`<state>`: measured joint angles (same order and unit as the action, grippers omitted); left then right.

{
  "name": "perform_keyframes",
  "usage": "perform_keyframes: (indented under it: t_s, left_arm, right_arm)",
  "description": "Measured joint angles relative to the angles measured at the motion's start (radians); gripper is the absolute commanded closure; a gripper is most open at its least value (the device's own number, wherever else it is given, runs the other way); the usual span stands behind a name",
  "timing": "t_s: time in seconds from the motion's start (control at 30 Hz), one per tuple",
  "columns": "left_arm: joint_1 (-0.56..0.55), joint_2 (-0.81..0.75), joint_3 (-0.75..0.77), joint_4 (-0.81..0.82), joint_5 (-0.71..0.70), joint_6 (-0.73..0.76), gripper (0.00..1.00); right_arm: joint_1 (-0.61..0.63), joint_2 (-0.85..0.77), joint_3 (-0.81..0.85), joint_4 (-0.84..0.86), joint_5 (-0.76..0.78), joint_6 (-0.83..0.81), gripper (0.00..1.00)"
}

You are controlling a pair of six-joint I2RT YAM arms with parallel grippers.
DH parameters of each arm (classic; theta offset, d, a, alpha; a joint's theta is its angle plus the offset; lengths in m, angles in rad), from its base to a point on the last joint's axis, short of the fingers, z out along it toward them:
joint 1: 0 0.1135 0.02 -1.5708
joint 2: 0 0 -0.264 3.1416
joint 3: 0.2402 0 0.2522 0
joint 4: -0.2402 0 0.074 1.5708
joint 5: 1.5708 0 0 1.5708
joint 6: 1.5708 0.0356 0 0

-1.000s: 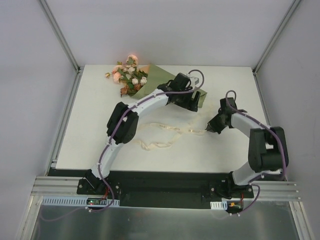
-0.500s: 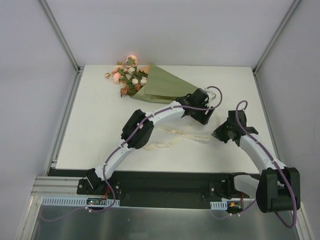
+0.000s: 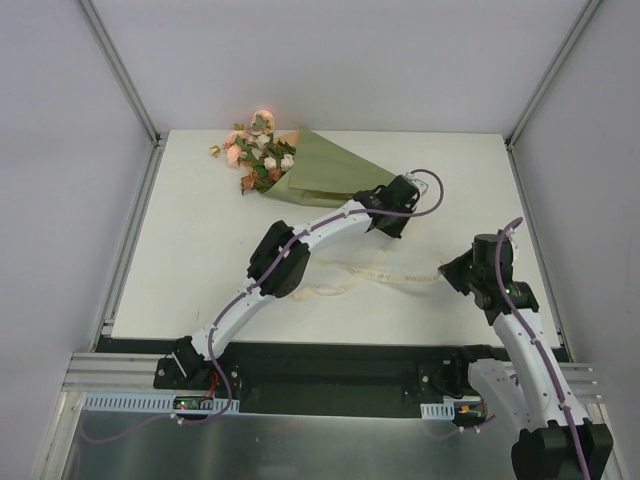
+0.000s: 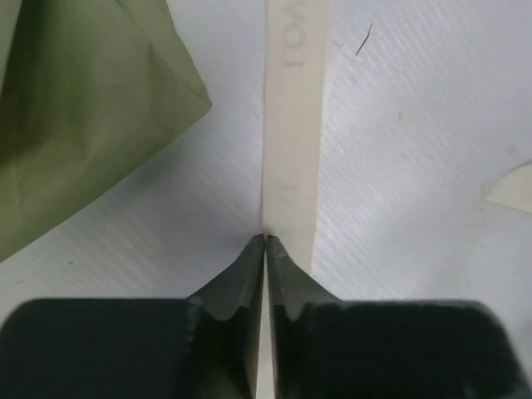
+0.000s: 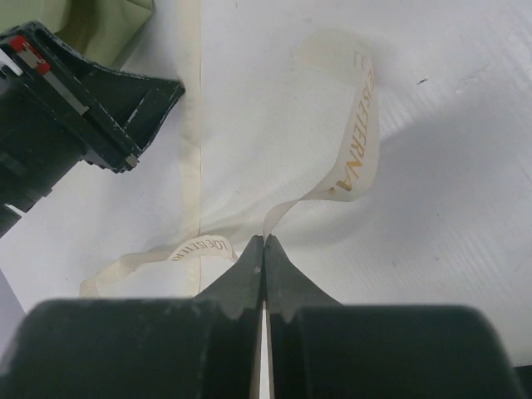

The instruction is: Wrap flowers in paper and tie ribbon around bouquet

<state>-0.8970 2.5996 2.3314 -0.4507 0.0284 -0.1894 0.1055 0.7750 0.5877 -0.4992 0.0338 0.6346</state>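
Observation:
The bouquet lies at the table's far left, its pink, white and rust flowers (image 3: 255, 150) sticking out of an olive-green paper (image 3: 325, 175) cone. My left gripper (image 3: 386, 226) is at the cone's narrow end. In the left wrist view it (image 4: 266, 239) is shut on the cream ribbon (image 4: 291, 125), with the paper (image 4: 83, 108) to the upper left. The ribbon (image 3: 390, 272) trails across the table to my right gripper (image 3: 447, 272). In the right wrist view that gripper (image 5: 264, 239) is shut on the ribbon (image 5: 353, 158), which curls up off the tabletop.
The white table (image 3: 200, 260) is bounded by metal frame rails, with the left rail (image 3: 130, 240) close to the flowers. A loose loop of ribbon (image 3: 325, 291) lies under the left arm's forearm. Both arm bases sit on the dark near-edge strip (image 3: 330, 365).
My left gripper went from open to shut on the ribbon beside the cone's narrow end. The right arm drew back toward the near right, pulling its ribbon end along.

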Motion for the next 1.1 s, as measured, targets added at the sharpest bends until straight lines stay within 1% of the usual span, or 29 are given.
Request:
perform_keyframes:
  t_s: [0.2,0.27,0.33,0.43,0.6,0.67,0.7,0.77,0.83,0.87,0.9,0.97,1.0,1.1]
  left_arm:
    - [0.001,-0.001,0.004,-0.021,-0.022,0.006,1.00]
    - [0.001,-0.017,-0.011,-0.038,-0.064,0.026,1.00]
    - [0.002,-0.064,-0.065,-0.065,-0.118,0.047,1.00]
    - [0.011,-0.191,-0.174,-0.108,-0.181,0.069,1.00]
    - [0.068,-0.558,-0.410,-0.111,-0.257,0.062,1.00]
    - [0.107,-0.697,-0.480,-0.106,-0.227,0.043,0.82]
    - [0.122,-0.740,-0.496,-0.107,-0.198,0.039,0.76]
    - [0.163,-0.811,-0.525,-0.093,-0.080,0.013,0.62]
    - [0.183,-0.845,-0.570,-0.060,0.035,-0.014,0.56]
    - [0.184,-0.859,-0.611,-0.034,0.095,-0.030,0.52]
    - [0.179,-0.869,-0.660,-0.014,0.148,-0.042,0.42]
    - [0.163,-0.883,-0.763,0.028,0.212,-0.053,0.29]
    - [0.154,-0.887,-0.818,0.033,0.235,-0.055,0.27]
    - [0.133,-0.898,-0.967,0.050,0.265,-0.064,0.28]
  right_arm:
    - [-0.008,-0.067,0.002,-0.091,0.064,-0.009,1.00]
    - [-0.019,-0.079,0.013,-0.137,0.096,-0.019,1.00]
    - [-0.037,-0.090,0.032,-0.177,0.132,-0.034,0.99]
    - [-0.060,-0.111,0.078,-0.232,0.191,-0.063,1.00]
    - [-0.072,-0.161,0.192,-0.332,0.308,-0.118,1.00]
    - [-0.072,-0.198,0.235,-0.355,0.338,-0.151,0.99]
    - [-0.072,-0.217,0.257,-0.360,0.344,-0.170,0.99]
    - [-0.073,-0.251,0.301,-0.357,0.336,-0.214,1.00]
    - [-0.074,-0.262,0.371,-0.352,0.308,-0.260,1.00]
    - [-0.074,-0.255,0.415,-0.346,0.294,-0.281,1.00]
    - [-0.074,-0.243,0.462,-0.343,0.286,-0.299,1.00]
    - [-0.074,-0.206,0.552,-0.335,0.284,-0.331,1.00]
    - [-0.074,-0.182,0.600,-0.326,0.295,-0.349,1.00]
    - [-0.074,-0.094,0.742,-0.324,0.378,-0.403,1.00]
